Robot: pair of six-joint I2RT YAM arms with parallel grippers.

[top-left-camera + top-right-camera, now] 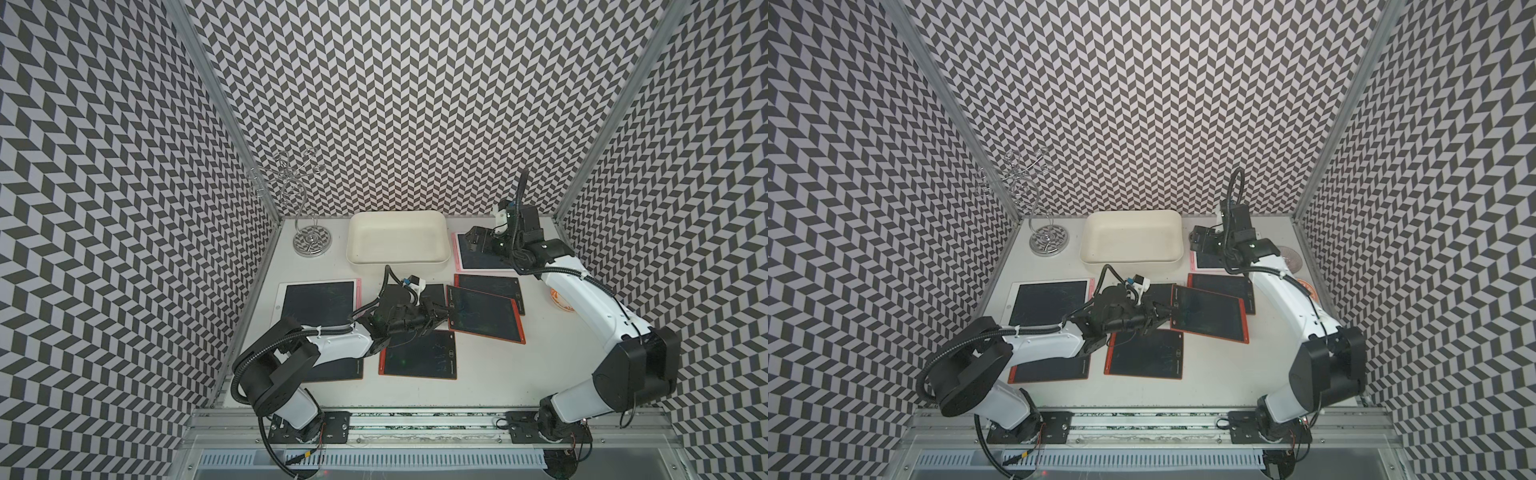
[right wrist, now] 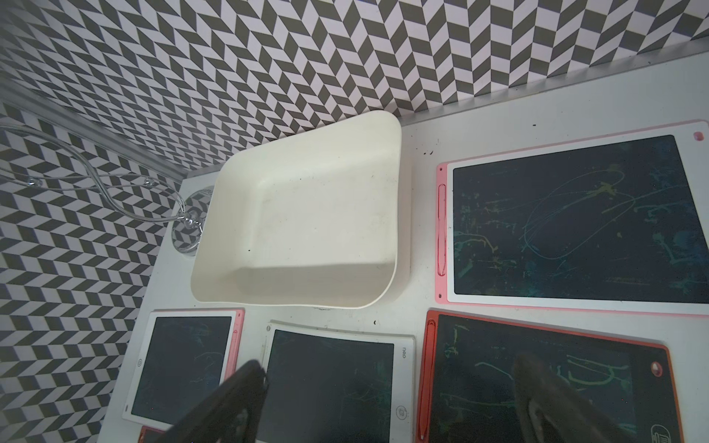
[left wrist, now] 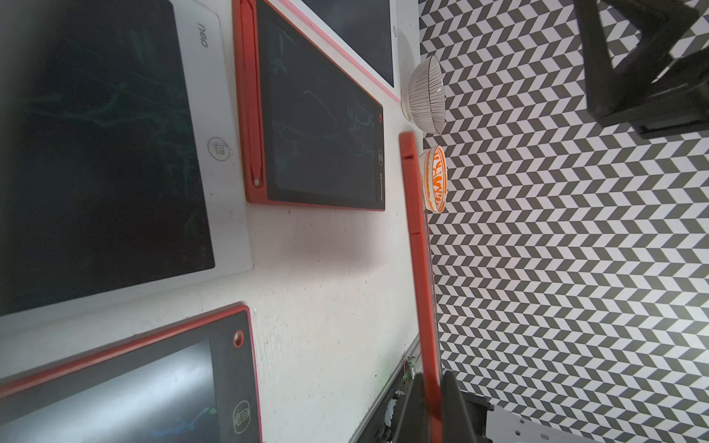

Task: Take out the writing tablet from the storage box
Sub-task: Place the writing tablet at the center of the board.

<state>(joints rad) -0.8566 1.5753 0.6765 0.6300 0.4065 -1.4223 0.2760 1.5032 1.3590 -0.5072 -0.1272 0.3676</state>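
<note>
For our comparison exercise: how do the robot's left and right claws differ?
The left claw is shut on a red-framed tablet; the right claw is open and empty. The left claw is mid-table; the right claw is farther back, beside the storage box. Both are black.

1. Storage box [image 1: 397, 239]: cream plastic, matt and smooth, with a few dark specks inside.
2. Writing tablet [image 1: 484, 313]: smooth orange-red plastic frame around a dark screen with a dull sheen.
3. Second red-framed tablet [image 3: 126, 387]: the screen is glossy enough to mirror the light.
4. Wire stand [image 1: 312, 243]: polished, mirror-bright metal.
5. Table [image 1: 478, 382]: white, matt and faintly speckled.
6. Striped bowl [image 3: 426, 96] and orange bowl [image 3: 435, 180]: both look like glazed ceramic.
</note>
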